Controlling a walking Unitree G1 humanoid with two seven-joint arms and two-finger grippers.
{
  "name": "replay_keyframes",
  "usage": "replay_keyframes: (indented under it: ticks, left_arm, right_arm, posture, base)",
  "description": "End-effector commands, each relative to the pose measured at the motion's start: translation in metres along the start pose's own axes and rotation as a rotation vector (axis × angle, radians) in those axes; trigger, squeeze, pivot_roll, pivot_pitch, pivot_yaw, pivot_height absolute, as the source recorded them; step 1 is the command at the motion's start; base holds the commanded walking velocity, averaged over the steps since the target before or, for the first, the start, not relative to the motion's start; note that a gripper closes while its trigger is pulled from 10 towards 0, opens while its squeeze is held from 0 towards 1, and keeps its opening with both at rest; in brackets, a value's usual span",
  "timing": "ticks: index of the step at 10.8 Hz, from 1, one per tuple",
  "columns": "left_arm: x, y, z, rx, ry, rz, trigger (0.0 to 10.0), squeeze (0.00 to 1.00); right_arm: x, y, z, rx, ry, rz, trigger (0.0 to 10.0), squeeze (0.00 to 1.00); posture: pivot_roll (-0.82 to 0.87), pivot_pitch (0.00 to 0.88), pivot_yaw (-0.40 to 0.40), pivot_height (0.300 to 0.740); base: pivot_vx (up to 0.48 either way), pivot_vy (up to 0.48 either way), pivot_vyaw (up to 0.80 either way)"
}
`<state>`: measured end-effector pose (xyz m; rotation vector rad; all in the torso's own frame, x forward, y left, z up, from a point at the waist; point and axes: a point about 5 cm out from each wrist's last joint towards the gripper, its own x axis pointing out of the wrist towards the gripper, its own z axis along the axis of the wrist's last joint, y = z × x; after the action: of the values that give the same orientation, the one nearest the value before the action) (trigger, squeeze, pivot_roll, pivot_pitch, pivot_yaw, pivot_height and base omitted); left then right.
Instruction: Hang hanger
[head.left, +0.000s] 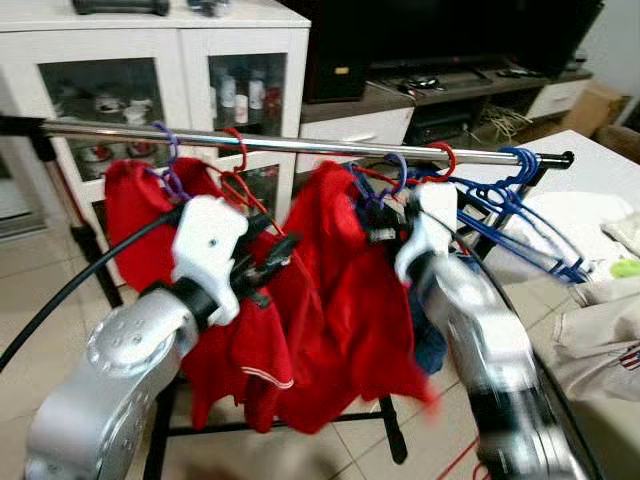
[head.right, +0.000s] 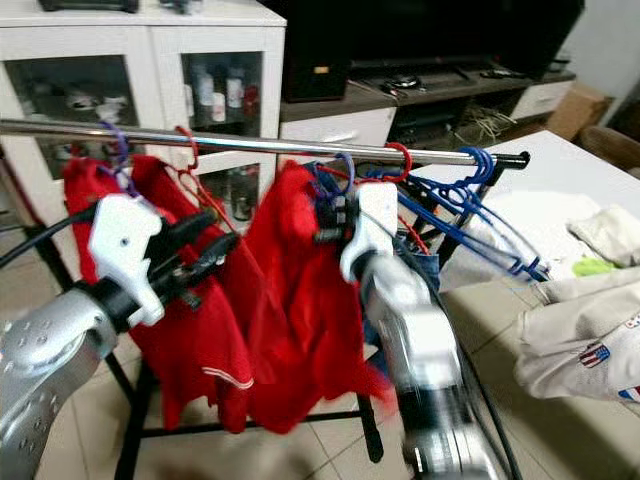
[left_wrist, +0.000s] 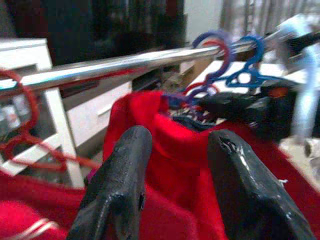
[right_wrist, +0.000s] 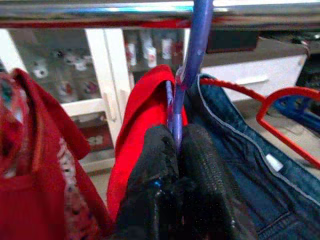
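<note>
A silver rail (head.left: 300, 144) runs across in front of me with several hangers on it. My right gripper (right_wrist: 175, 137) is shut on the neck of a purple hanger (right_wrist: 192, 65), whose hook (head.left: 398, 165) reaches up to the rail. That hanger carries a red garment (head.left: 340, 290), with a denim piece (right_wrist: 240, 150) beside it. Further left, my left gripper (head.left: 280, 255) is open, its fingers (left_wrist: 120, 170) spread in front of the red cloth and holding nothing. Another red garment (head.left: 140, 230) hangs on a purple hanger (head.left: 168, 150) at the rail's left end.
Empty blue hangers (head.left: 520, 215) and a red one (head.left: 443, 160) hang at the rail's right end. A white glass-door cabinet (head.left: 180, 60) and a dark TV unit (head.left: 440, 80) stand behind. At the right, a table (head.left: 600, 160) holds pale clothes (head.left: 600, 340).
</note>
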<state>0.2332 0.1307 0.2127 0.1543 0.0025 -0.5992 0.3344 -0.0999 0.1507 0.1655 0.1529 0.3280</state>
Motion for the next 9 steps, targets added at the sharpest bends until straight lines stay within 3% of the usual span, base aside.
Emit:
replay_keyframes:
  ticks: [1,5,7,9]
  left_arm:
    - [0.003,-0.007,0.004,-0.008,-0.006,-0.056,10.0,0.0]
    - [0.004,-0.014,0.01,-0.019,-0.005,-0.135,10.0,0.0]
    - [0.0,-0.016,0.007,-0.019,0.027,-0.143,10.0,0.0]
    - [-0.002,-0.018,0.005,-0.018,0.047,-0.147,10.0,0.0]
  right_arm:
    - [0.004,-0.01,0.009,-0.012,-0.03,-0.053,10.0,0.0]
    - [0.044,-0.032,0.026,0.021,0.002,-0.122,10.0,0.0]
    - [0.054,-0.037,0.032,-0.017,0.037,-0.147,10.0,0.0]
    - [0.053,-0.041,0.018,-0.058,0.147,-0.158,10.0,0.0]
  posture:
    - [0.22,0.005,-0.127,0.74]
    - [0.23,0.014,-0.129,0.74]
    - [0.24,0.022,-0.137,0.74]
    - [0.24,0.023,-0.148,0.74]
  base:
    - [0.0,0.0,0.0]
    - [0.0,0.0,0.0]
    - [0.0,0.0,0.0]
    - [0.0,0.0,0.0]
